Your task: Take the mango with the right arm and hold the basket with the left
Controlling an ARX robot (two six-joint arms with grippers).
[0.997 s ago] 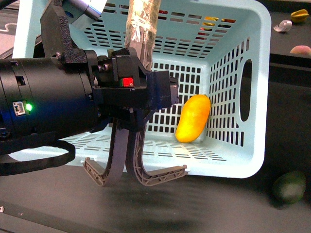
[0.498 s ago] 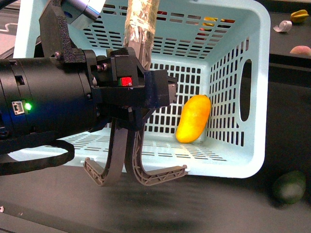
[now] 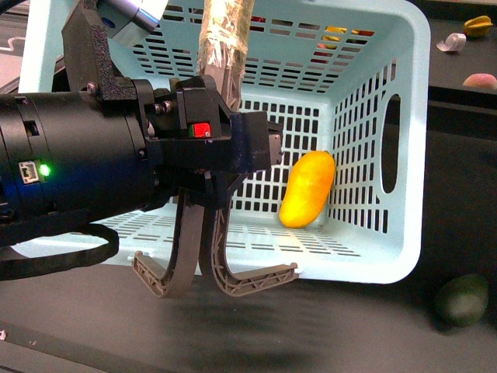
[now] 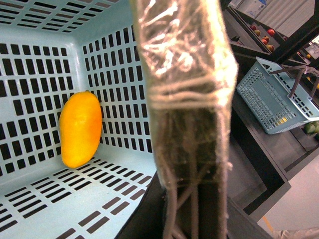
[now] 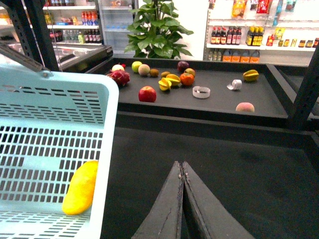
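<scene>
The turquoise basket [image 3: 408, 155] stands on the dark table. The yellow-orange mango [image 3: 308, 189] lies inside it, leaning against the slotted wall. My left gripper [image 3: 203, 233], on the bulky black arm, is shut on the taped basket handle [image 3: 225, 39]. In the left wrist view that handle [image 4: 187, 74] fills the middle and the mango [image 4: 79, 128] lies beyond it. My right gripper [image 5: 182, 167] is shut and empty over the dark table beside the basket rim [image 5: 107, 149]. The mango [image 5: 80, 188] shows inside the basket there.
A dark green oval fruit [image 3: 462, 299] lies on the table by the basket's near right corner. Several fruits lie on the far display shelf [image 5: 147, 93], among them a peach [image 3: 481, 80]. Another basket [image 4: 271, 99] stands off to the side.
The basket with the mango in it has shifted very slightly to the left. The left gripper keeps its hold on the handle.
</scene>
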